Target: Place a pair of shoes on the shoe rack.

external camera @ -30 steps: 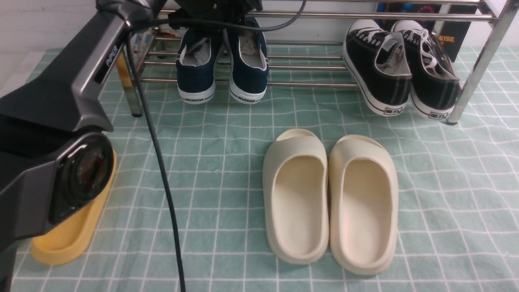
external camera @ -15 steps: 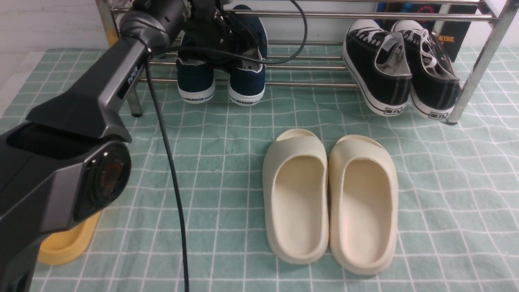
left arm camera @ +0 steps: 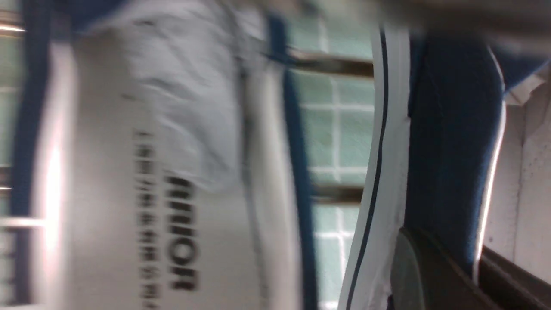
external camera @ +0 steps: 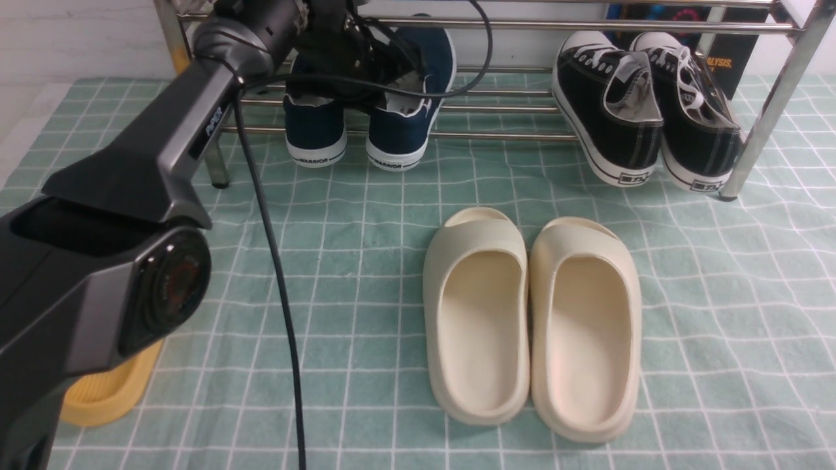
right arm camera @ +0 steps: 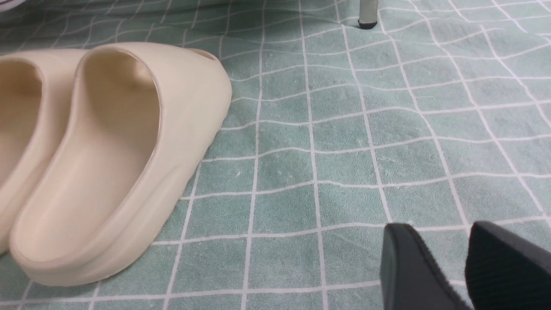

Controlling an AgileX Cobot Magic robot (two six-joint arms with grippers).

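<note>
I record the slip-ons (external camera: 397, 134) as navy blue, with white soles and dark heel lettering. I find the sneakers (external camera: 607, 111) black, with white laces. I note cream slides (external camera: 480, 326), a yellow slide (external camera: 108, 391), and a silver rack (external camera: 503, 136). I log the cloth (external camera: 366, 294) as green, patterned in white grid lines.

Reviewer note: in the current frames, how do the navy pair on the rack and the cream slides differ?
The navy slip-ons are canvas with white soles; the cream slides are plain and one-coloured.
The navy slip-ons rest on the rack; the cream slides lie on the cloth.
Both are pairs.
</note>
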